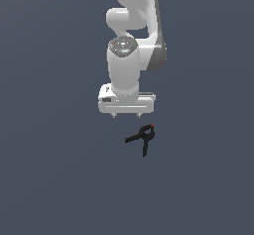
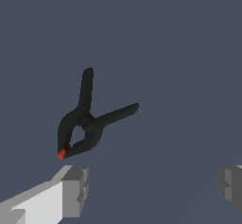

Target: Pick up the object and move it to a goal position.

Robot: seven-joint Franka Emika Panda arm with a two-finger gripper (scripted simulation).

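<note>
Your gripper [image 1: 127,115] is hovering at the centre of the exterior frame, jaws spread wide and gripping nothing, leaving room to straddle the target. The spring clamp [image 1: 142,137] is lying just below and right of centre on the grey floor [image 1: 49,179], handles splayed, outside the fingers [image 2: 75,190], so you are likely lining up.

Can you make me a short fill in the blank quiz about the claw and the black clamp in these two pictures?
1. The claw is ____, its fingers spread wide.
2. The spring clamp has a small tip coloured ____.
3. The clamp has ____ splayed handles.
4. The claw holds ____; the clamp lies apart from it.

Missing words: open; red-orange; two; nothing
</note>
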